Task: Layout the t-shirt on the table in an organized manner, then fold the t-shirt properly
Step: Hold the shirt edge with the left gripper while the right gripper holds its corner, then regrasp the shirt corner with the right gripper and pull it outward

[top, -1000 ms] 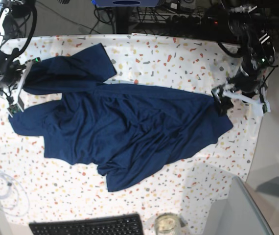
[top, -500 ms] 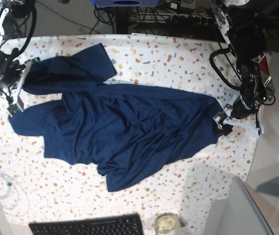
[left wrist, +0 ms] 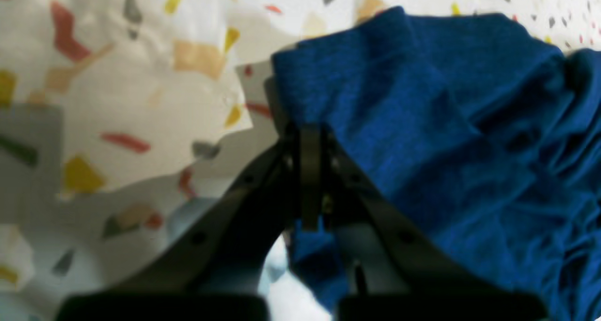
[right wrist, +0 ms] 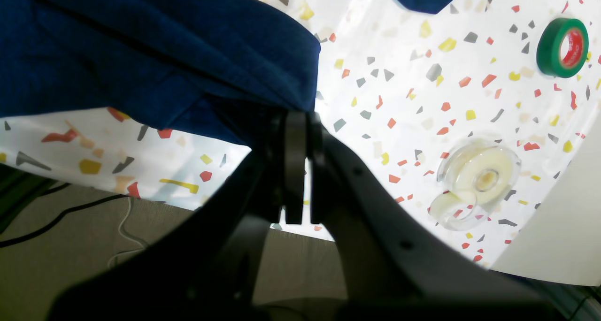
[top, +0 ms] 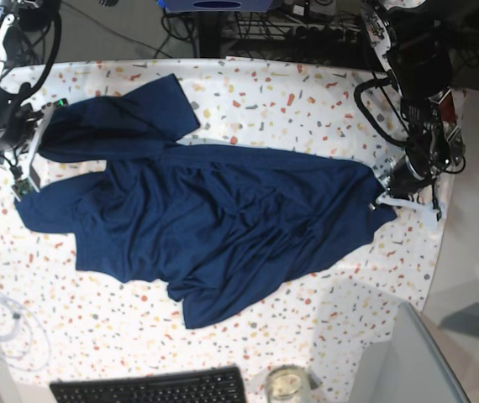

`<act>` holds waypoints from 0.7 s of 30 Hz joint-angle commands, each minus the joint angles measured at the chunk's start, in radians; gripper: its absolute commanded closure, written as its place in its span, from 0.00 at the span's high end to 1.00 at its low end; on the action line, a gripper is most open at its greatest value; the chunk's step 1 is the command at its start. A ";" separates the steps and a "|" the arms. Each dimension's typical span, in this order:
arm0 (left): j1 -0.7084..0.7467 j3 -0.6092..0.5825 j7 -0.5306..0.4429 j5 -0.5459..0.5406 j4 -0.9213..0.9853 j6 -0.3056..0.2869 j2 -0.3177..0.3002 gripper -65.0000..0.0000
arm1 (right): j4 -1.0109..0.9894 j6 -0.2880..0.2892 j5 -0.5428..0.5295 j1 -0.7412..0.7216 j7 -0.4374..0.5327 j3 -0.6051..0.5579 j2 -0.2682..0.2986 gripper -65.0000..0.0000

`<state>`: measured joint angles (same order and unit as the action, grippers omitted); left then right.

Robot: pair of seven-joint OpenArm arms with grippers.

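Two tools clamped on t-shirt (top: 214,227): left tool (top: 388,186) pinching edge at frame right, right tool (top: 34,155) gripping at far left. We see shirt crumpled mid-worktop (top: 307,92). Risk: thin pinch slips when pulled, or worktop cloth drags along.

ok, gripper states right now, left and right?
Left gripper: shut on the t-shirt edge.
Right gripper: shut on the t-shirt edge.
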<state>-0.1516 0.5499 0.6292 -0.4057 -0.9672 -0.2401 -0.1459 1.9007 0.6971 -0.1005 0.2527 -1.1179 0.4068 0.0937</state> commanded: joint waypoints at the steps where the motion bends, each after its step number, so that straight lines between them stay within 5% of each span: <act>1: 0.008 0.003 0.008 0.008 -0.042 0.005 -0.011 0.00 | -0.002 0.001 -0.002 -0.006 0.011 0.001 0.010 0.00; 10: 0.225 0.003 0.008 0.008 -0.398 0.009 0.035 0.00 | -0.094 0.001 -0.002 0.000 0.011 -0.003 0.002 0.00; 21: 0.283 0.003 0.008 0.008 -0.433 0.009 0.067 0.00 | -0.117 0.001 -0.006 0.033 0.006 -0.202 -0.013 0.00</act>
<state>0.1368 0.5526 0.6518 -0.3893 -1.3811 -0.2249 -0.0708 1.7596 0.6975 -0.0990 0.2958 -1.1236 0.2005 0.0738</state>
